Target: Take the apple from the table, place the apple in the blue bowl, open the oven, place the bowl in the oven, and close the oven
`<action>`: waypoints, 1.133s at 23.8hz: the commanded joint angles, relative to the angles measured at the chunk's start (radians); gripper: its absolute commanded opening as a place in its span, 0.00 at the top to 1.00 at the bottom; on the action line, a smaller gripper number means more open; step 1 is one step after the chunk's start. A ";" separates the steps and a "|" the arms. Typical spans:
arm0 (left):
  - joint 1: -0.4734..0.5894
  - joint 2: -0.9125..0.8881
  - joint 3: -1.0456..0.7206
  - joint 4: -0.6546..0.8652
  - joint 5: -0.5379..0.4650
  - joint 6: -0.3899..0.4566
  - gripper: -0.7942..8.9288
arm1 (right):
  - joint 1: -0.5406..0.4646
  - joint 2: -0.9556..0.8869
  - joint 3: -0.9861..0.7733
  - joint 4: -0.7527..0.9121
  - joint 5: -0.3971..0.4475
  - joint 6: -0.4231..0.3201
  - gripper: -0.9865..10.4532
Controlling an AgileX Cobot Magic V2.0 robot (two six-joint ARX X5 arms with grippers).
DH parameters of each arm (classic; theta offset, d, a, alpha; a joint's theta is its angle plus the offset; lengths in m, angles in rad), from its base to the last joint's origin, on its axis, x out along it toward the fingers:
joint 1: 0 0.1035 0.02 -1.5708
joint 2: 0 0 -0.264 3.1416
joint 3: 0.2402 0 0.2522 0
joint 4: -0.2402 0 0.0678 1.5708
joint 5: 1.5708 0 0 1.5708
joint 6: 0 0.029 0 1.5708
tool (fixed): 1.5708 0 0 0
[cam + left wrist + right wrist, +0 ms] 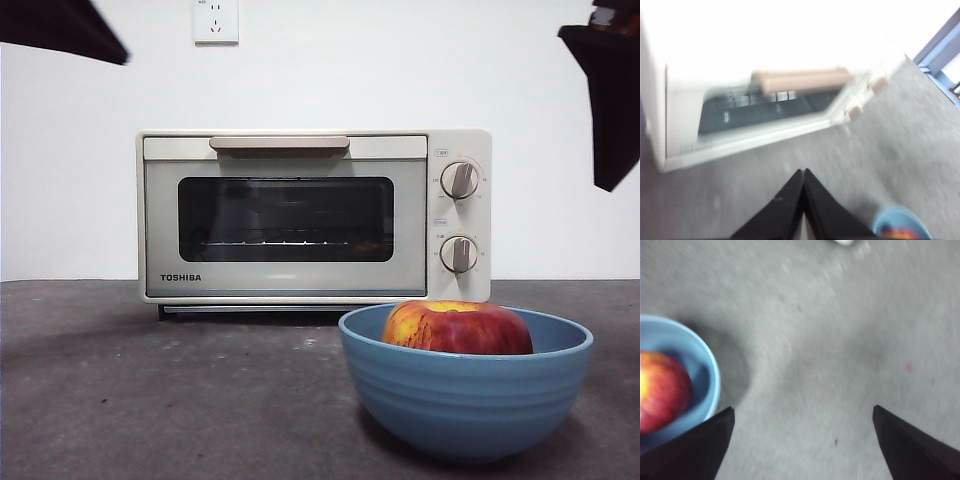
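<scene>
The red and yellow apple (458,327) lies inside the blue bowl (466,392) on the dark grey table (150,400), in front of the oven's knob side. The cream TOSHIBA oven (314,216) stands behind with its door closed and the beige handle (279,144) across the top. My left gripper (803,176) is shut and empty, hanging above the table before the oven (770,100), with the bowl (900,224) off to one side. My right gripper (802,412) is open and empty above bare table, beside the bowl (695,365) that holds the apple (662,390).
A white wall with a socket (216,20) rises behind the oven. Dark arm parts show at the top left corner (60,28) and the top right (608,90) of the front view. A pale frame (940,55) stands past the table's edge.
</scene>
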 commanded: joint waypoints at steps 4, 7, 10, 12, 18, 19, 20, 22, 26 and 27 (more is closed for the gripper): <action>-0.036 0.217 0.160 0.063 -0.008 0.031 0.91 | -0.018 0.007 0.016 -0.023 -0.077 0.049 0.53; -0.052 0.304 0.229 0.068 -0.009 0.037 0.91 | -0.018 0.007 0.016 -0.027 -0.083 0.056 0.53; -0.060 0.380 0.285 0.083 -0.016 0.046 0.91 | -0.019 0.007 0.016 -0.028 -0.083 0.060 0.53; -0.068 0.414 0.310 0.082 -0.037 0.059 0.91 | -0.019 0.007 0.016 -0.028 -0.083 0.064 0.53; -0.090 0.497 0.350 0.108 -0.084 0.084 0.91 | -0.018 0.007 0.016 -0.027 -0.083 0.068 0.53; -0.094 0.507 0.350 0.118 -0.084 0.084 0.91 | -0.018 0.007 0.016 -0.024 -0.083 0.068 0.53; -0.098 0.515 0.350 0.127 -0.087 0.084 0.91 | -0.018 0.007 0.016 -0.022 -0.083 0.068 0.53; -0.108 0.533 0.350 0.143 -0.092 0.084 0.91 | -0.018 0.007 0.016 -0.016 -0.083 0.070 0.53; -0.125 0.556 0.349 0.158 -0.137 0.089 0.91 | -0.018 0.007 0.016 -0.013 -0.083 0.071 0.53; -0.129 0.559 0.349 0.158 -0.144 0.093 0.91 | -0.018 0.007 0.016 -0.013 -0.083 0.071 0.53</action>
